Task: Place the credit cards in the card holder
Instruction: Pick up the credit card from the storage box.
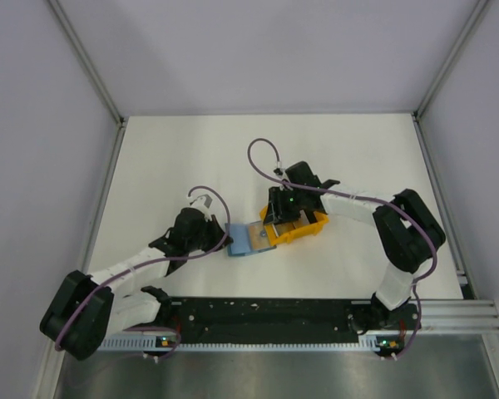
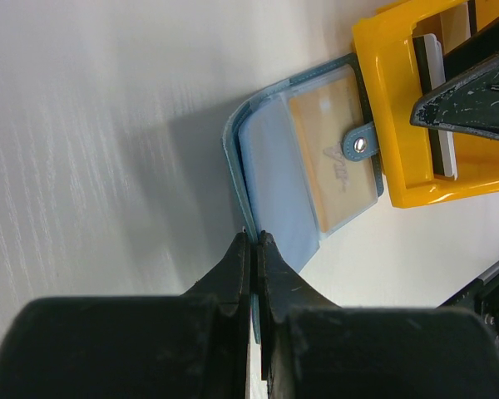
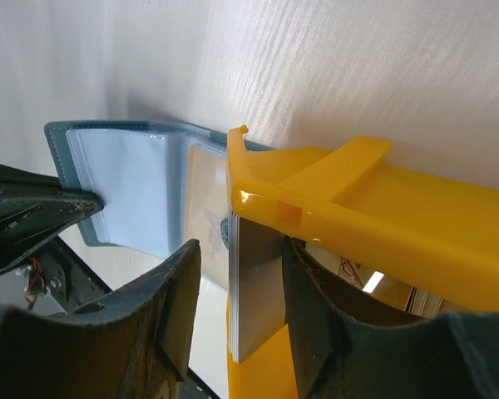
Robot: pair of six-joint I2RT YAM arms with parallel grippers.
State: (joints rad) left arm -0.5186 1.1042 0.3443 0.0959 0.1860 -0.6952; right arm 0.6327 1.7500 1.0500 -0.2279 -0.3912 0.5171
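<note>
Card holder (image 2: 274, 166) pinched by left gripper (image 2: 255, 238), right gripper (image 3: 239, 262) straddling credit cards (image 3: 258, 287)

Right gripper (image 3: 243, 278) fingers straddle an upright stack of credit cards (image 3: 256, 287) standing in the yellow rack (image 3: 358, 208). One finger touches the stack and a gap shows beside the other. Card holder (image 3: 121, 183) lies open just beside the rack, with the left gripper (image 3: 33, 218) at its outer edge.
</note>
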